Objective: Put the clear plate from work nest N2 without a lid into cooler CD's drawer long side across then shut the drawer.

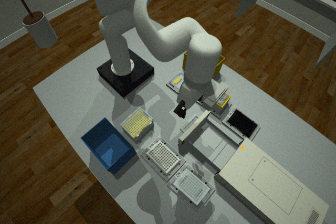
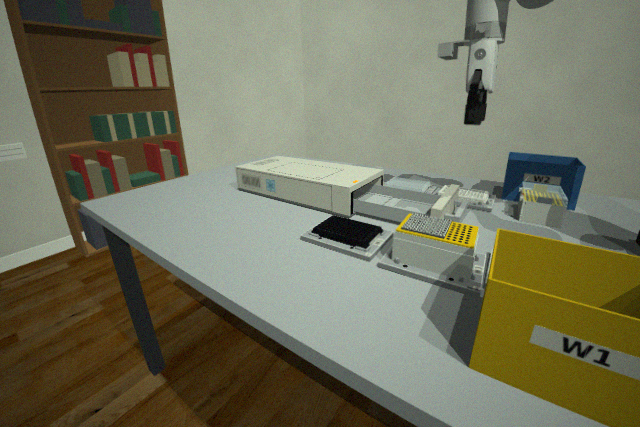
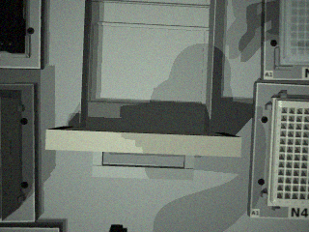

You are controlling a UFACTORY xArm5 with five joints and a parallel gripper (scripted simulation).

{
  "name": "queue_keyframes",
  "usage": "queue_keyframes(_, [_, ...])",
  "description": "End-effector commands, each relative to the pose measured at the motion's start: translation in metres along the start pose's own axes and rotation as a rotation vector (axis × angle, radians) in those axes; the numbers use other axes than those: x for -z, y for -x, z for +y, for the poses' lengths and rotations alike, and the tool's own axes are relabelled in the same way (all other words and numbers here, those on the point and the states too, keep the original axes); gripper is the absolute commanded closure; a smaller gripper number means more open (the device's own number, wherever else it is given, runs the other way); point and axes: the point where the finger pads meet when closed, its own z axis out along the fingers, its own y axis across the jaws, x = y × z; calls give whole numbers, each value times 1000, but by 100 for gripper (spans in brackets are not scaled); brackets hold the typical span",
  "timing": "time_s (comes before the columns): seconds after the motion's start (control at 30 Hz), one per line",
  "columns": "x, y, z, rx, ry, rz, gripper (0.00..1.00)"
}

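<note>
Plate still to fetch from N2

Drawer of cooler CD (image 1: 271, 178) (image 2: 305, 179) out; jaws (image 1: 182, 109) (image 2: 475, 111) wide open, empty. Next move probably: line up over the clear plate (image 1: 191, 185) (image 2: 410, 184) and descend.

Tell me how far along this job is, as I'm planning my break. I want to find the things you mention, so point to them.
Already done: the cooler's drawer (image 1: 194, 127) (image 2: 444, 201) (image 3: 145, 141) stands open, its lamp (image 1: 242, 147) (image 2: 355, 181) lit. In hand: nothing; the gripper (image 2: 475, 111) is open. Left: the clear plate (image 1: 191, 185) (image 2: 409, 184) still sits on N2, so load it, then shut the drawer.

Clear plate (image 1: 191, 186) (image 2: 409, 184) (image 3: 295, 36) on nest N2 (image 1: 173, 186) (image 3: 266, 63)
</note>
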Motion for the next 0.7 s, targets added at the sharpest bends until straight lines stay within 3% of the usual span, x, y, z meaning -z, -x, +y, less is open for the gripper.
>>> queue_keyframes(0.0, [-6, -17, 14, 1, -15, 3, 0])
queue_keyframes(0.67, [-32, -74, 64, 1, -15, 4, 0])
